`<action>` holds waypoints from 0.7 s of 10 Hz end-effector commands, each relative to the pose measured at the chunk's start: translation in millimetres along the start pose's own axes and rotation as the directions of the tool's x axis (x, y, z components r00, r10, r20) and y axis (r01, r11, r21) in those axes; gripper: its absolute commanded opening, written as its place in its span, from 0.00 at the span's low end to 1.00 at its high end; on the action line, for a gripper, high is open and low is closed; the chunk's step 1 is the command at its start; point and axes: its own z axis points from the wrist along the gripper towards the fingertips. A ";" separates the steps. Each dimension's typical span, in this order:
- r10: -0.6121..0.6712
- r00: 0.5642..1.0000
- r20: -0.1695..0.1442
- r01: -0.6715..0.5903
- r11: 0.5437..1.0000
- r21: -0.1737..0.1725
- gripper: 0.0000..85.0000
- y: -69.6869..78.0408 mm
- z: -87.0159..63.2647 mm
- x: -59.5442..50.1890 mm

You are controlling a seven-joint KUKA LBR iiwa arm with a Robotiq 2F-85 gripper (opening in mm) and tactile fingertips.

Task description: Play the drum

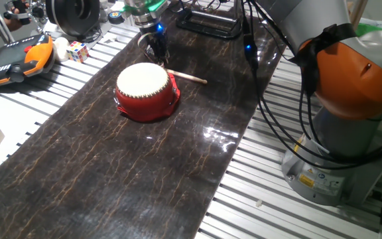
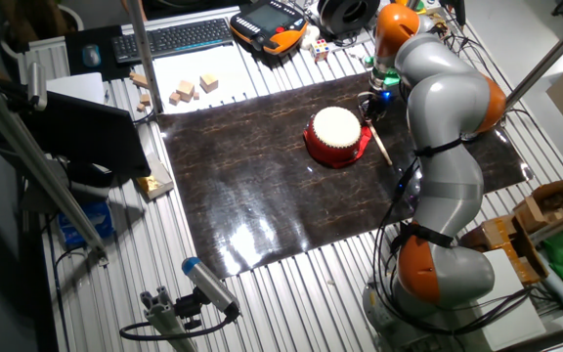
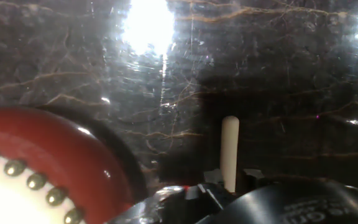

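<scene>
1. The drum [image 1: 147,90] sits upright on the dark marbled mat [image 1: 111,166], its flat cream skin facing straight up; being round, it has no long axis along the mat, only its vertical one.

2. A thin pale stick [image 1: 188,77] lies flat on the mat just beside the drum, on the side toward the robot base. One end is close against the drum's red rim and the other points away from the drum, so its long axis runs outward from the drum.

3. The gripper [image 1: 156,48] is low over the mat just behind the drum, at the stick's drum-side end.

4. In the hand view the stick [image 3: 229,152] rises between the dark fingers. Whether they actually pinch it cannot be told.

5. Judging from this, the step in hand is taking up the stick; no beat has been struck yet.

6. The next move likely calls for a firm grip, a lift clear of the mat, then swinging the free end over the skin and tapping down.
</scene>
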 end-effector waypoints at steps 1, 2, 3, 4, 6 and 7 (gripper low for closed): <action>-0.003 1.000 -0.004 0.003 1.000 -0.003 0.39 0.0 1.3 -0.4; -0.005 1.000 -0.015 0.005 1.000 -0.005 0.39 0.1 2.8 -0.8; -0.009 1.000 -0.024 0.009 1.000 -0.009 0.39 0.4 4.6 -0.8; -0.011 1.000 -0.024 0.011 1.000 -0.012 0.39 0.6 6.6 -0.8; -0.011 1.000 -0.019 0.011 1.000 -0.011 0.39 0.5 8.9 -1.0; -0.011 1.000 -0.017 0.011 1.000 -0.013 0.38 0.6 10.6 -0.8</action>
